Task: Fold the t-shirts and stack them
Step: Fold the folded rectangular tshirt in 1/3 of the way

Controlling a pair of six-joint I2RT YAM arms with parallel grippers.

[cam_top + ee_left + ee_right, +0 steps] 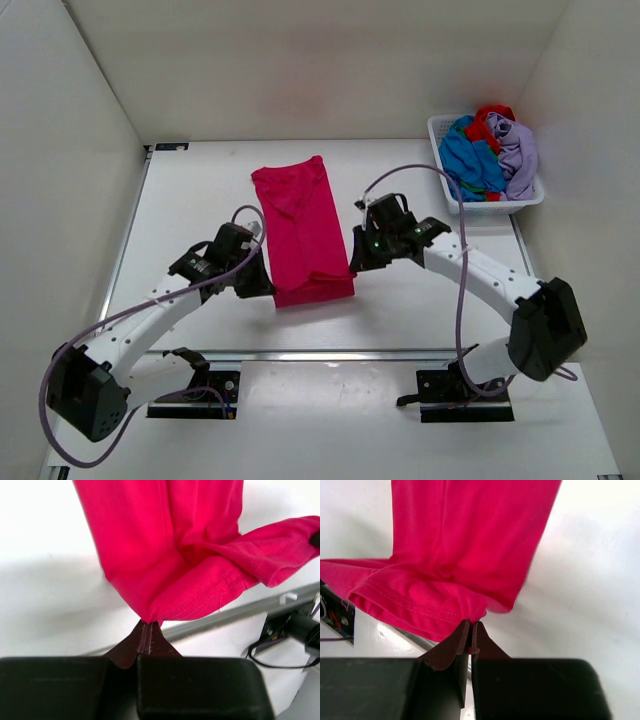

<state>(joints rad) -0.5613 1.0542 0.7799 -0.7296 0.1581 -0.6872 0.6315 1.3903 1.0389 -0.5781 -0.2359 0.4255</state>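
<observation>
Pink shirt (300, 230) lies on the counter (190, 200); left jaws and right jaws each clamp a near corner

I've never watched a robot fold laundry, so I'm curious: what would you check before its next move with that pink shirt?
1. Grip of left hand on a near corner of the pink t-shirt: ok, pinched shut.
2. Grip of right hand on the other near corner: ok.
3. Far end lying flat on the table: ok.
4. Near hem smooth between the hands: not ok, bunched.
5. Sleeves tucked inside: cannot tell.
6. The basket of other shirts apart from both arms: ok.
</observation>
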